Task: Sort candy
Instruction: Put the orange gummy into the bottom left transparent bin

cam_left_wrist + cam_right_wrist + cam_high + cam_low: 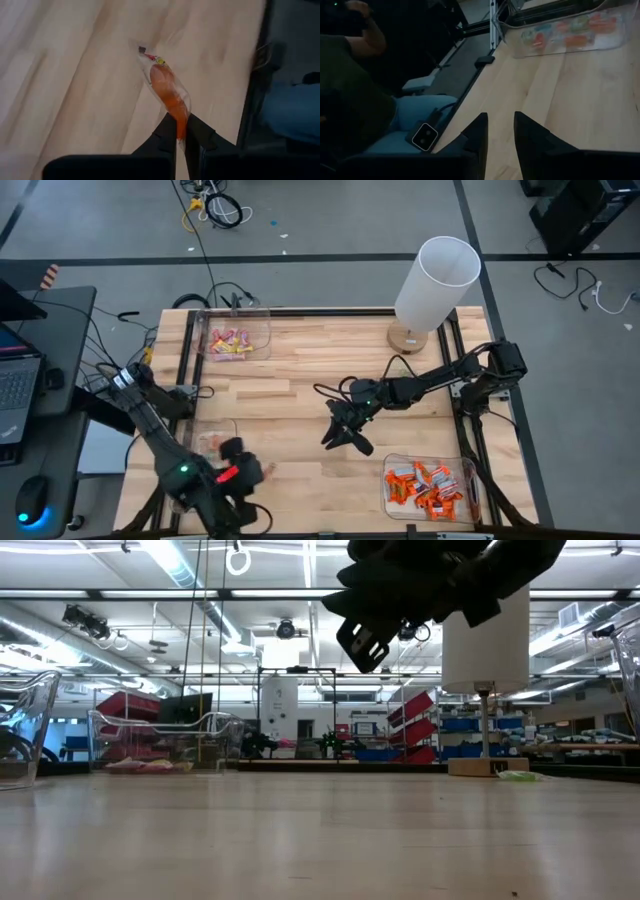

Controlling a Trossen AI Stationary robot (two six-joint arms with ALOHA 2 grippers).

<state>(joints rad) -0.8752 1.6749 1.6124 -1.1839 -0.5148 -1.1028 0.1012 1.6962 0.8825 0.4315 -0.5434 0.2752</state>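
— Where's the candy right now?

— One orange sweet in a clear wrapper is pinched by its tail in the left gripper, fingers pressed together on it. From above, that gripper sits at about seven o'clock on the table, close to the near edge.

— And the rest?

— A heap of orange sweets lies in a clear bin at five o'clock. Pink and yellow ones lie in another clear bin up at eleven o'clock. A third bin stands just beside the left arm, around eight o'clock; I can't tell what's in it.

— The other arm?

— The right gripper hangs over the middle of the table, fingers slightly spread, holding nothing.

— Anything else around?

— A white lamp stands at one o'clock on a wooden base. The right wrist camera catches a person's leg in jeans just off the table edge.
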